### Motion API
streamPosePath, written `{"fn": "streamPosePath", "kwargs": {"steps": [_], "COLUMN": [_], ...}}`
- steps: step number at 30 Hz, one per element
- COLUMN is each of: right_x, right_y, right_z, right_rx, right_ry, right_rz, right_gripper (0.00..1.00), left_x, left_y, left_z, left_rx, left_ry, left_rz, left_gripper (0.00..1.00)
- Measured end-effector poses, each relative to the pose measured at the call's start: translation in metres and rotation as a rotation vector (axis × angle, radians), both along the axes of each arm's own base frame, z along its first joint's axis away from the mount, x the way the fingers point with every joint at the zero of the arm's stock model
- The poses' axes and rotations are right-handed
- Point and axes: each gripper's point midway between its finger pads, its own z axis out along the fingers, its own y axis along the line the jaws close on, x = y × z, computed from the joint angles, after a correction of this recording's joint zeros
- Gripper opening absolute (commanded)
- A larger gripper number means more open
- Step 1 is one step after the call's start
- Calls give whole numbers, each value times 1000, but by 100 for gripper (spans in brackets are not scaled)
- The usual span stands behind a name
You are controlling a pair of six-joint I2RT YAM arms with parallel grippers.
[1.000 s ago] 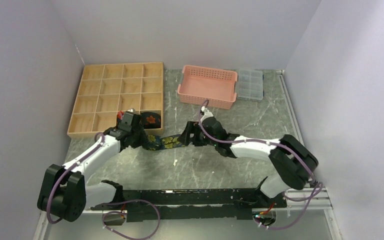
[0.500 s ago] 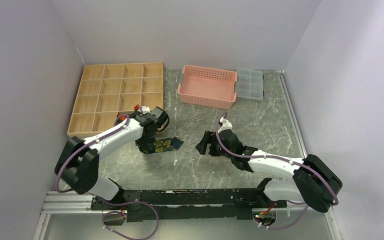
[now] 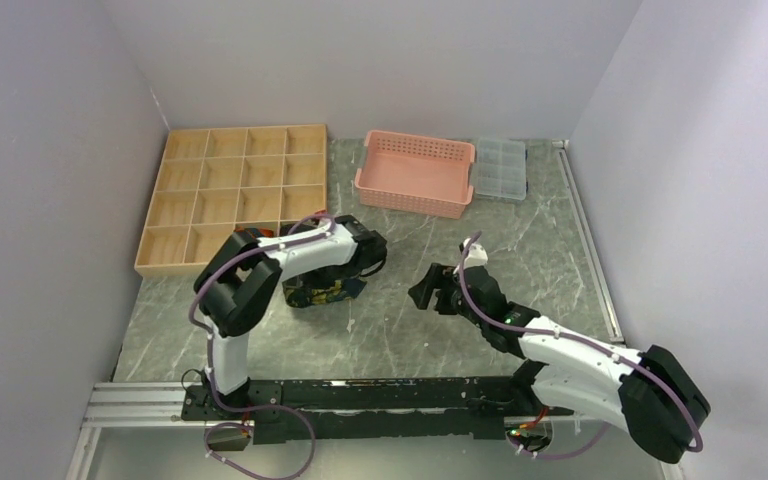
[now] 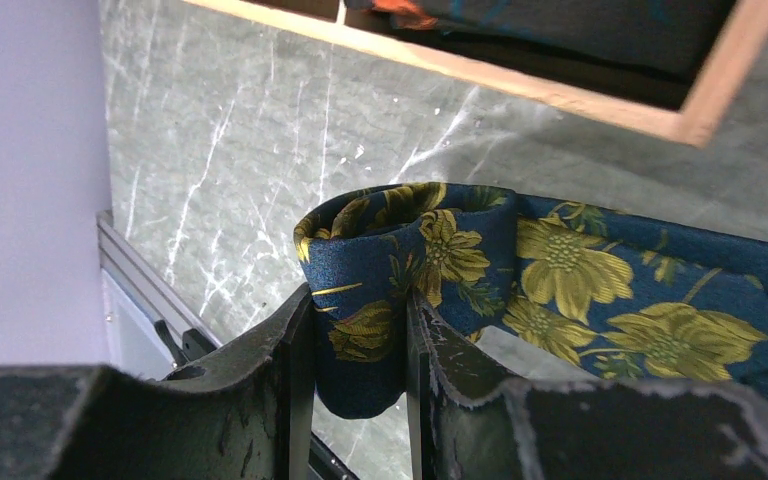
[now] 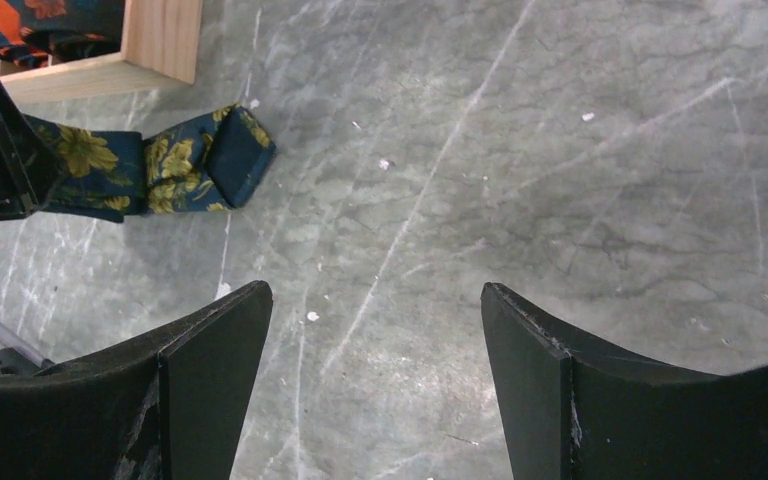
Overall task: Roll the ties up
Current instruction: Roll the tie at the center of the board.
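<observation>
- Floral tie (image 4: 560,270) lies on the worktop (image 4: 260,130) beside the tray (image 4: 520,85), rolled end pinched by left fingers (image 4: 285,370).
- Right fingers (image 5: 215,345): wide apart, empty.
- Soft, slick fabric likely unrolls; hold across the coil.

Top cam: I'm looking down from above and behind the arm bases, far out, with the whole counter (image 3: 520,230) in frame. Left wrist cam: very close and low, sighting along the left claw (image 4: 358,330). The floral tie (image 4: 560,270) fills the view right at the fingertips, with the wooden tray (image 4: 600,95) corner just beyond the claw. Right wrist cam: higher, facing steeply down past the right claw (image 5: 375,300) at marble. The same tie and tray corner sit beyond that claw, to its left. All three views share them.
</observation>
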Motion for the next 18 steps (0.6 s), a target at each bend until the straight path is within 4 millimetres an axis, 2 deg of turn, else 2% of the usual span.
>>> {"fn": "streamPosePath", "kwargs": {"steps": [7,18], "right_x": [-8,-13], "right_y": [-13,-24], "right_z": [-11,-8], "right_rx": [-19,-14], "right_ry": [15,-4], "right_rz": [-16,-38], "right_gripper": [82,82], "left_x": [9,9], "left_y": [-27,-50], "left_z": [7,-9], "left_rx": [53,98], "left_ry": [-10,30], "left_rz": [-51,-139], "left_gripper": [3,3]}}
